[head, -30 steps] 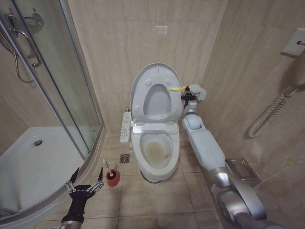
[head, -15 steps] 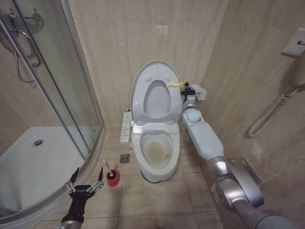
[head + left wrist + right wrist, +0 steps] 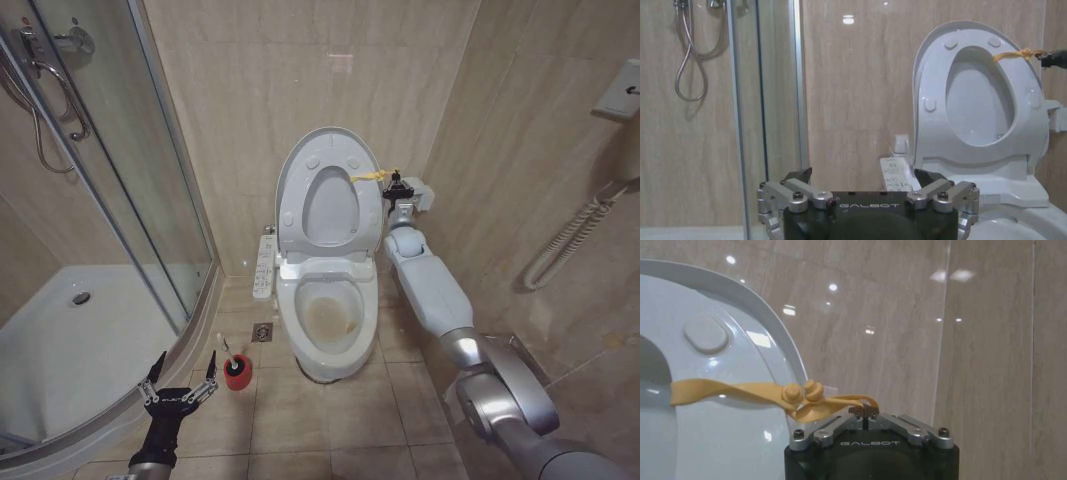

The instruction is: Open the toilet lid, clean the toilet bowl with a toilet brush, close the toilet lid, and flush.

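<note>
The toilet lid (image 3: 330,190) is smooth, glossy white plastic; the toilet bowl (image 3: 328,318) is shiny ceramic, stained brown inside. A yellow rubbery band (image 3: 740,392) crosses the lid. Wall tiles (image 3: 250,90) gleam, polished beige stone.

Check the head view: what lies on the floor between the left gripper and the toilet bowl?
In the head view, the toilet brush standing in its red holder cup sits between the left gripper and the toilet bowl; the rest is tile with a metal floor drain.

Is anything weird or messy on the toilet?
Yes. A yellow band is tied to the raised toilet lid, and the right gripper pinches its end by the wall. The toilet bowl has brownish stains inside. The left gripper waits open, low near the toilet brush.
</note>
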Motion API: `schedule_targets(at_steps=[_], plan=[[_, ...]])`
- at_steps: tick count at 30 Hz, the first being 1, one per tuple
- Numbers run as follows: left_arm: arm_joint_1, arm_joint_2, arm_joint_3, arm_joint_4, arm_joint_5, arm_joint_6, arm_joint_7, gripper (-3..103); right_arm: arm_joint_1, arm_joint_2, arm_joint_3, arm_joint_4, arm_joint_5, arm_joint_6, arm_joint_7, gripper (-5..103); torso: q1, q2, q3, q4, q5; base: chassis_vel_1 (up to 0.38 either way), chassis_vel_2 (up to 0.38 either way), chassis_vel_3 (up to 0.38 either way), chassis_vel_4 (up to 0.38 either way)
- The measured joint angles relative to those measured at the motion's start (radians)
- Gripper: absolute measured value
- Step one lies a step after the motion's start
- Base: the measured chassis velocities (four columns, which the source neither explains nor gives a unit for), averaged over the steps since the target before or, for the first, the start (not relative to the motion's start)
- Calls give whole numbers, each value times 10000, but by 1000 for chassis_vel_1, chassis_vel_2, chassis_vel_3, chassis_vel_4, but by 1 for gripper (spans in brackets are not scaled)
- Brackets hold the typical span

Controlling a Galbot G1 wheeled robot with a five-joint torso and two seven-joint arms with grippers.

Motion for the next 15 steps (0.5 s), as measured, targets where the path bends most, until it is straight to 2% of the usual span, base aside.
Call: schedule_targets(at_steps=[10,11,15], plan=[[0,0,0,0,0,0,0,100,-769,-638,-373,1538,745,-656,227,0,-1,0,-1,-2,0,0,0,0,0],[0,0,0,0,0,0,0,100,-828,-688,-376,1627,761,-671,228,13,0,0,0,-1,1,0,0,0,0],[0,0,0,0,0,0,0,100,-995,-880,-416,1891,792,-697,205,13,0,0,0,3,1,0,0,0,0]])
